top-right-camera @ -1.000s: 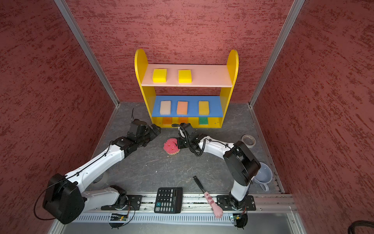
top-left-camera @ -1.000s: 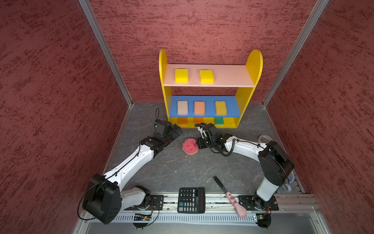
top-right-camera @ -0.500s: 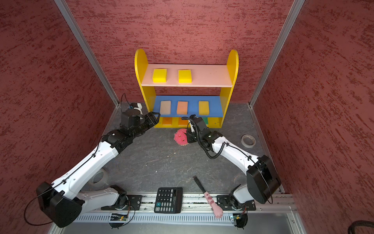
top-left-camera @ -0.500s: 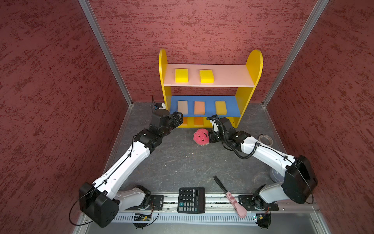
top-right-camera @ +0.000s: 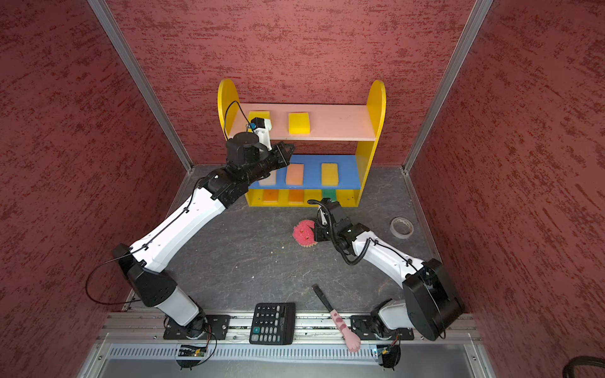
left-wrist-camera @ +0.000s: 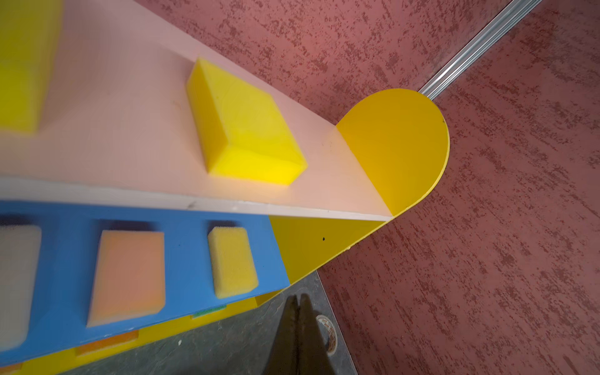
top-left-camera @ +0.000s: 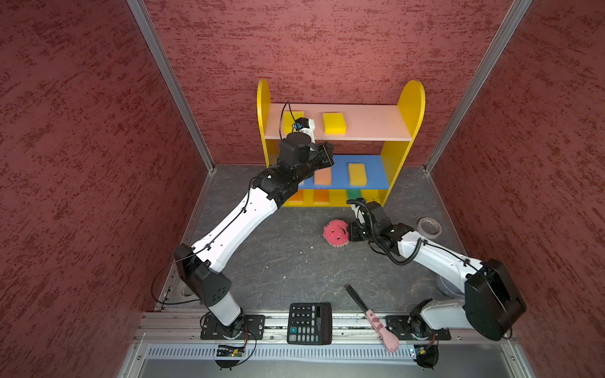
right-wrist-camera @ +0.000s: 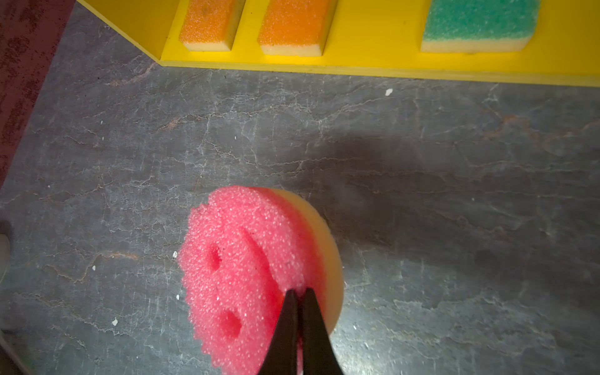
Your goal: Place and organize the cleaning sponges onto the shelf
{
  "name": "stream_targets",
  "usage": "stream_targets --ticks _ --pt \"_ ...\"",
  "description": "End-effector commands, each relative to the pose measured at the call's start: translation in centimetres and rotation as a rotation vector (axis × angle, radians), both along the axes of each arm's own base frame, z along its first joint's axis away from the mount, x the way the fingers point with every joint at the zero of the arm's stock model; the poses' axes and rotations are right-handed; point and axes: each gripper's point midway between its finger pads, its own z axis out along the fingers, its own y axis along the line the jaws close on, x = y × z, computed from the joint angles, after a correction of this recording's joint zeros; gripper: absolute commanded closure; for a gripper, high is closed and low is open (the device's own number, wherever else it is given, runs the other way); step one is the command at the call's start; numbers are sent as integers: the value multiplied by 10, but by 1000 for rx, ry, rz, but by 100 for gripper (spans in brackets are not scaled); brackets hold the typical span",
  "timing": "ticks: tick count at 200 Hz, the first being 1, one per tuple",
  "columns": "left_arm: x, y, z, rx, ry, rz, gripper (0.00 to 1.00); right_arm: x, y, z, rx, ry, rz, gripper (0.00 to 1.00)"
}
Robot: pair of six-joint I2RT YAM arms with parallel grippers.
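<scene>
the right gripper (right-wrist-camera: pixel 300 293) pinches the round pink sponge (right-wrist-camera: pixel 240 266) by its rim, the shelf (right-wrist-camera: pixel 373 39) ahead of its tips. the left gripper (left-wrist-camera: pixel 299 302), jaws pressed together on nothing, faces the shelf's blue board (left-wrist-camera: pixel 188 259); print on a tape roll (left-wrist-camera: pixel 329 332) beyond is unreadable.

Nine sponges (top-left-camera: pixel 334 123) I think (one's half hidden): eight blocks (top-left-camera: pixel 356 173), one round pink one (top-left-camera: pixel 330 234). Also one shelf (top-left-camera: pixel 413 108), calculator (top-left-camera: pixel 309 323), brush (top-left-camera: pixel 373 315), tape roll (top-left-camera: pixel 420 225).
</scene>
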Motion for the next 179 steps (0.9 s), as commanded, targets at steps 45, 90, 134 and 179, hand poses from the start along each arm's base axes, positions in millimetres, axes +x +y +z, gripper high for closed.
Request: stream_targets --ticks 45,90,134,179 --pt "38 -12 10 38 -31 74 100 2 1 -25 119 52 11 100" --pt "50 -5 9 31 -45 145 100 4 2 -41 154 115 28 100" --pt "55 4 13 33 -62 182 100 2 3 -47 198 146 31 100" --pt "61 6 8 39 -58 202 100 3 2 -46 211 150 27 100"
